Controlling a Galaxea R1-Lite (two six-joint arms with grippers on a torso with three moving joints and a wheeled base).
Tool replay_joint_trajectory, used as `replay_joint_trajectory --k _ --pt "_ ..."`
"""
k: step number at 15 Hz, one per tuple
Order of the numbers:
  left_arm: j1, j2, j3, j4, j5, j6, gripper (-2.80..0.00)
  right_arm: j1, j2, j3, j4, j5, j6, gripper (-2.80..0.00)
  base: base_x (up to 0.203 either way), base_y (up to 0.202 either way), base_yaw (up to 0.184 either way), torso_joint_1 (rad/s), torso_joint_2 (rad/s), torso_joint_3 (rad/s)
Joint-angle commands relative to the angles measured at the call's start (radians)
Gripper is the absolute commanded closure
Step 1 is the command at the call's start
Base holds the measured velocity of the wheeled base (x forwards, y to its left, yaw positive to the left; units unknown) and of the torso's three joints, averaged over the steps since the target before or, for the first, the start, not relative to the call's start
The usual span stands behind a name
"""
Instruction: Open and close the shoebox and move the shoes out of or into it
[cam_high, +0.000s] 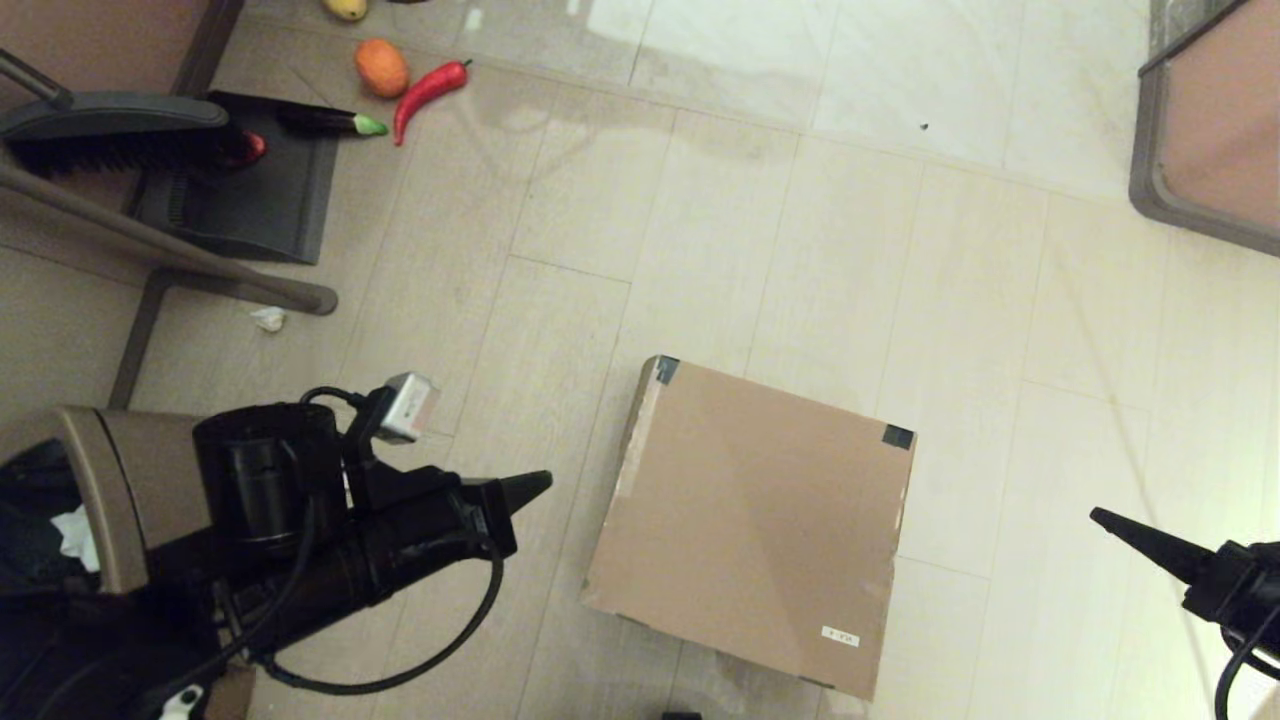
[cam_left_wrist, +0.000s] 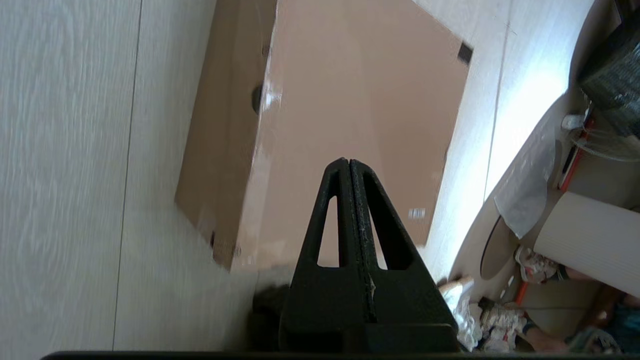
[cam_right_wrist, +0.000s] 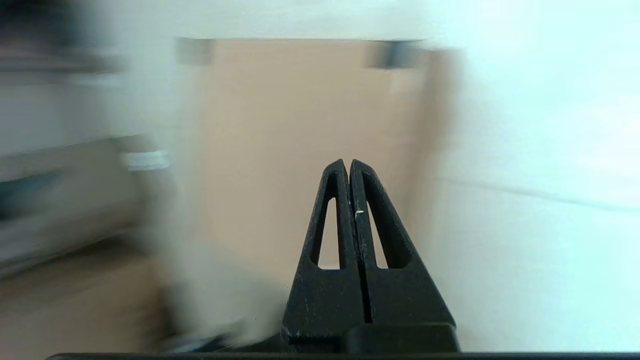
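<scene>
The shoebox (cam_high: 750, 520) is a plain brown cardboard box lying on the tiled floor with its lid down; two dark tape patches mark its far corners and a small white label sits near its front right corner. It also fills the left wrist view, shoebox (cam_left_wrist: 350, 100), and the right wrist view, shoebox (cam_right_wrist: 280, 140). The shoes are out of view. My left gripper (cam_high: 540, 483) hangs shut and empty just left of the box; its fingertips (cam_left_wrist: 348, 161) meet. My right gripper (cam_high: 1100, 517) is shut and empty to the right of the box, apart from it.
A tan trash bin (cam_high: 110, 490) with a dark liner stands at the left by my left arm. A dustpan (cam_high: 250, 180), a brush (cam_high: 110, 130), a chair leg (cam_high: 180, 255) and toy vegetables (cam_high: 430, 85) lie at the far left. A table corner (cam_high: 1210, 130) is at the far right.
</scene>
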Motion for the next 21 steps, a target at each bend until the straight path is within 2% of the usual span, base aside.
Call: replay_joint_trajectory --k 1,3,5,9,12,15,21 --pt "0.003 -0.024 0.034 -0.005 -0.002 -0.002 0.0 0.05 -0.001 0.002 0.046 -0.184 -0.166 0.0 0.0 0.0 0.0 0.0 0.0 0.0" --pt "0.009 0.007 0.033 -0.006 0.0 -0.004 0.0 0.13 0.005 0.002 0.146 -0.311 -0.342 0.0 0.0 0.0 0.0 0.0 0.0 0.0" --pt "0.013 0.08 0.012 -0.015 -0.002 -0.005 0.0 0.203 0.053 -0.021 0.254 -0.367 -0.398 0.0 0.0 0.0 0.0 0.0 0.0 0.0" --pt "0.032 0.261 -0.184 -0.035 -0.004 -0.007 0.0 0.297 0.204 -0.178 0.297 -0.401 -0.396 0.0 0.0 0.0 0.0 0.0 0.0 0.0" --pt "0.048 0.353 -0.307 -0.038 -0.006 -0.008 0.0 0.342 0.344 -0.322 0.3 -0.478 -0.397 0.0 0.0 0.0 0.0 0.0 0.0 0.0" --pt "0.091 0.397 -0.368 -0.038 -0.007 -0.007 0.0 0.389 0.476 -0.464 0.3 -0.582 -0.397 0.0 0.0 0.0 0.0 0.0 0.0 0.0" --pt "0.139 0.404 -0.383 -0.039 -0.005 -0.007 0.0 0.452 0.663 -0.69 0.322 -0.701 -0.4 0.0 0.0 0.0 0.0 0.0 0.0 0.0"
